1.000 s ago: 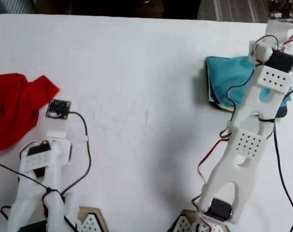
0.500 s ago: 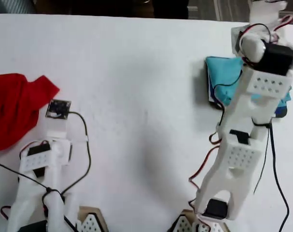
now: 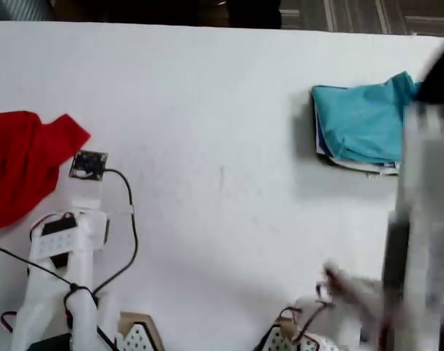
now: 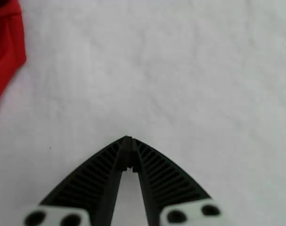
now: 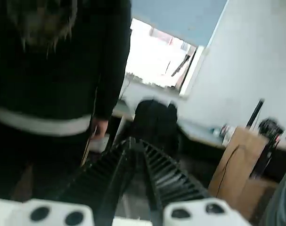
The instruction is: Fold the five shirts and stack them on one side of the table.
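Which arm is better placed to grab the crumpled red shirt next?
Probably the left. The left tool sits shut above the table, close to the red shirt, while the right tool points up into the room, over by the folded teal shirt.

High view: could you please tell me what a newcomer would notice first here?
A crumpled red shirt lies at the table's left edge, by the left arm. A folded teal shirt tops a stack at the far right, with the right arm standing beside it.
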